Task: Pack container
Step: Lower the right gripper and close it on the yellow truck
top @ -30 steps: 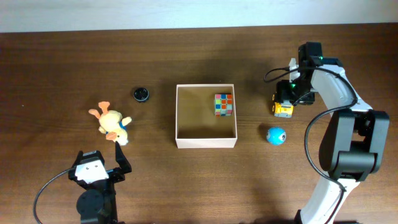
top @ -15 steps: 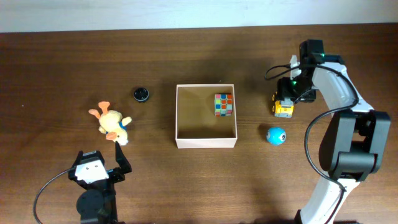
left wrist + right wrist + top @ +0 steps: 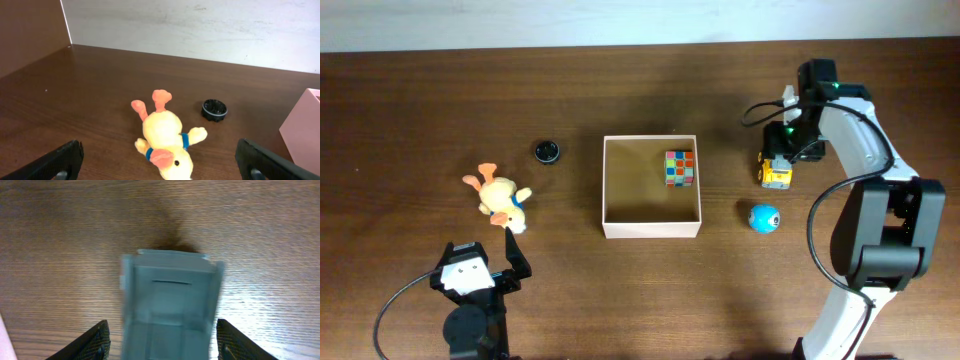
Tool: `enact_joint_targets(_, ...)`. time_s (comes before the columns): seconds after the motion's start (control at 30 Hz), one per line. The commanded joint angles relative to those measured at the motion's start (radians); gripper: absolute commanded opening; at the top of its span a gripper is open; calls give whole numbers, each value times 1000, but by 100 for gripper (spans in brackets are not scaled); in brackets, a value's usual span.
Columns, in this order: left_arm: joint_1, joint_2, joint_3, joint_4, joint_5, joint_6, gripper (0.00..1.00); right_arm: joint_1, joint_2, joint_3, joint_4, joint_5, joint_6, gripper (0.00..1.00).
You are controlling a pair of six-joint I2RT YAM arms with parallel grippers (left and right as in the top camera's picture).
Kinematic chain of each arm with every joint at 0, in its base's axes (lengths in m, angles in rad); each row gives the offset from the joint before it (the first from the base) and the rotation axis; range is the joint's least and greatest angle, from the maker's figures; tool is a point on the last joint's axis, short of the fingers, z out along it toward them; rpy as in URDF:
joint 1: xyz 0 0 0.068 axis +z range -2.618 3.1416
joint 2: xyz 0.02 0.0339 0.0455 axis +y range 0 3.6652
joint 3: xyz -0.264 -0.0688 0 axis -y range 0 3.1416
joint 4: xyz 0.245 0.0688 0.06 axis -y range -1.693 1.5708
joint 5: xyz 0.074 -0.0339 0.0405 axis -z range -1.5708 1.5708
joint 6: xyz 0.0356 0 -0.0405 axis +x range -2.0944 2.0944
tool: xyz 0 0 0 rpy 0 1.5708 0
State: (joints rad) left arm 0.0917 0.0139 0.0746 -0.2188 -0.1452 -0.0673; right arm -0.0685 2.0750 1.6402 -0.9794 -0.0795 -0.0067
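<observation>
The container (image 3: 610, 190), a white-walled, tan-floored box, stands mid-table with a coloured puzzle cube (image 3: 679, 167) in its far right corner. My right gripper (image 3: 776, 160) is closed on a small yellow toy vehicle (image 3: 777, 178) to the right of the box. In the right wrist view the toy (image 3: 170, 305) looks grey-blue and blurred between my fingers (image 3: 92, 342). My left gripper (image 3: 488, 252) is open at the front left. A yellow plush duck (image 3: 498, 198) lies just ahead of it, also in the left wrist view (image 3: 165, 135).
A blue ball (image 3: 764, 217) lies in front of the yellow toy. A small black cap (image 3: 547, 151) sits left of the box, also in the left wrist view (image 3: 215, 109). A container corner (image 3: 305, 130) shows at the right of that view.
My right arm has shifted very slightly toward the far edge with the yellow toy. The other toys, the box and the left arm have not moved.
</observation>
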Motion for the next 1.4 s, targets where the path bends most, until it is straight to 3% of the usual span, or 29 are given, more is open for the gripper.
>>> enact_joint_targets(0.0, -4, -3, -7, 5, 11, 16, 99, 29, -8, 21, 4, 5, -13, 63)
enact_joint_targets(0.8, -4, -3, -7, 5, 11, 16, 99, 35, -8, 19, 8, 39, -91, 62)
enact_joint_targets(1.37, -4, -3, -7, 5, 11, 16, 99, 35, -8, 19, 8, 39, -90, 53)
